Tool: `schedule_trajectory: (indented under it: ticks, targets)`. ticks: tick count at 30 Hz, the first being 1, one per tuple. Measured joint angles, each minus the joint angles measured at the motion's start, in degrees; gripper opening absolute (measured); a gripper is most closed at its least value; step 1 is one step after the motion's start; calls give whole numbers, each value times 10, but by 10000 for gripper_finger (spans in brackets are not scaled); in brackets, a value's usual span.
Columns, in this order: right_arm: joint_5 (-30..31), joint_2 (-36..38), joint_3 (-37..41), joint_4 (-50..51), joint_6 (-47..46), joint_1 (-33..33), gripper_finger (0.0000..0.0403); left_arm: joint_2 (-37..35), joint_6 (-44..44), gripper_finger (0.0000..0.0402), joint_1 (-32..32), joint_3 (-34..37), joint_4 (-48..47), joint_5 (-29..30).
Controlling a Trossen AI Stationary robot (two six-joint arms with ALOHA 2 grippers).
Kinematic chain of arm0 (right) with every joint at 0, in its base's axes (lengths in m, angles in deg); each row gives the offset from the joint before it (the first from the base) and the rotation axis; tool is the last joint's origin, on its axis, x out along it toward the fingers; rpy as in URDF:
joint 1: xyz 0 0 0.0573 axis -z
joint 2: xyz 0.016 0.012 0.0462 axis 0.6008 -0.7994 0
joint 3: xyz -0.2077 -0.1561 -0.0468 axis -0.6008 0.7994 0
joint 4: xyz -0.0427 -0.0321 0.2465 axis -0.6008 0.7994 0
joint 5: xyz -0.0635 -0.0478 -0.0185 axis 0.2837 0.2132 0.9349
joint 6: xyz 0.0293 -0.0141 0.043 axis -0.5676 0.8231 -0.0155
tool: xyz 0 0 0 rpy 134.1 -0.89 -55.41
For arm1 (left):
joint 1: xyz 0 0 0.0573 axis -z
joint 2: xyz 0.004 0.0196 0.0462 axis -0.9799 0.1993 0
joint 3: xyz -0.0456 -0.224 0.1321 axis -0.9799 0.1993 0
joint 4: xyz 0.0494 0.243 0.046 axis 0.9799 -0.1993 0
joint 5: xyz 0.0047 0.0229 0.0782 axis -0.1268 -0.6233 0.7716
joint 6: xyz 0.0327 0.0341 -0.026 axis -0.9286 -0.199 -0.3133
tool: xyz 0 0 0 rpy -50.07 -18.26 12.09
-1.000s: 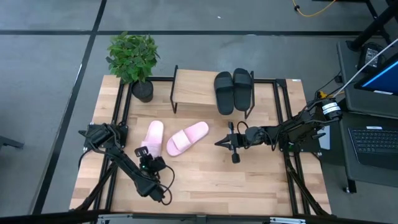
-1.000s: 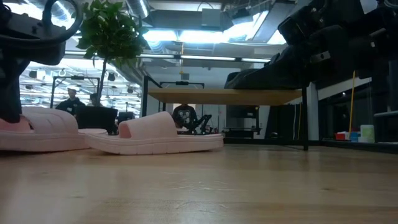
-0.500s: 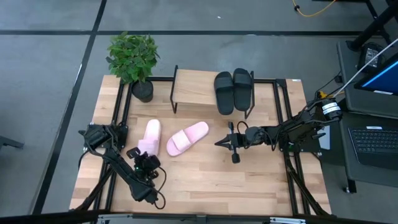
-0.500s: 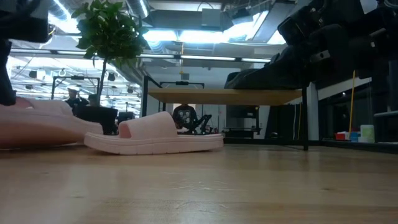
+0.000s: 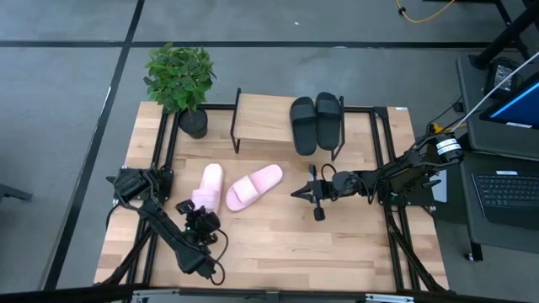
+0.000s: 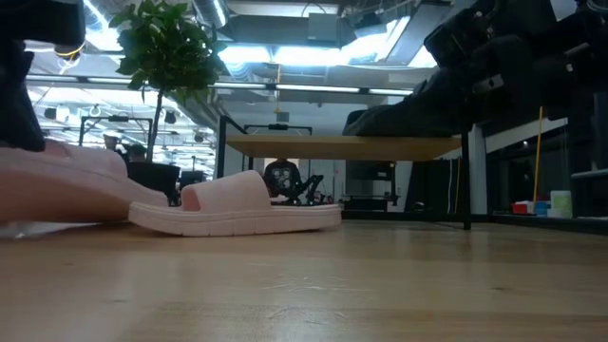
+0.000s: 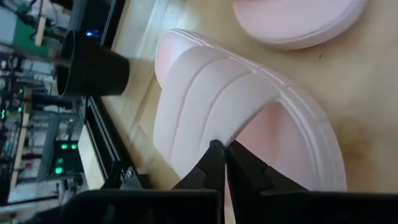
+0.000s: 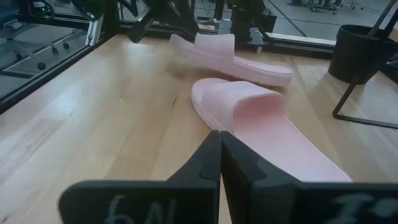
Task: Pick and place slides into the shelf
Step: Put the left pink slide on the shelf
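Lifted since a second ago, our left pink slide [image 5: 207,185] hangs tilted, strap pinched in the left gripper [image 5: 196,215] jaws, above the table [image 5: 278,244].

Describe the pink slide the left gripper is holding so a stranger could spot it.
Start at the potted green plant on the table's far left corner. Nearer the table's front lies a light pink slide sandal, pinched by the left gripper. Unlike the neighbouring pink slide, it tilts off the wood.
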State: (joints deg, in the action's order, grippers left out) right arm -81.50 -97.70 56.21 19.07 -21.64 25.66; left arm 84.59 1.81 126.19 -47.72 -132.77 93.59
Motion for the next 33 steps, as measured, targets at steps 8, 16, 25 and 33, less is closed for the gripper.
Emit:
schedule_trajectory:
  ticks: [8, 16, 25, 33]
  targets:
    - [0, 0, 0, 0, -2, 0, 10, -34, -66, 0, -13, -41, 0, 14]
    - [0, 0, 0, 1, -4, 0, 10, -69, -101, 0, -17, -56, 0, 51]
    - [0, 0, 0, 1, -4, 0, 10, -110, -147, 0, -20, -57, 0, 139]
    - [0, 0, 0, 1, -4, 0, 10, -145, -206, 0, -30, -57, 0, 242]
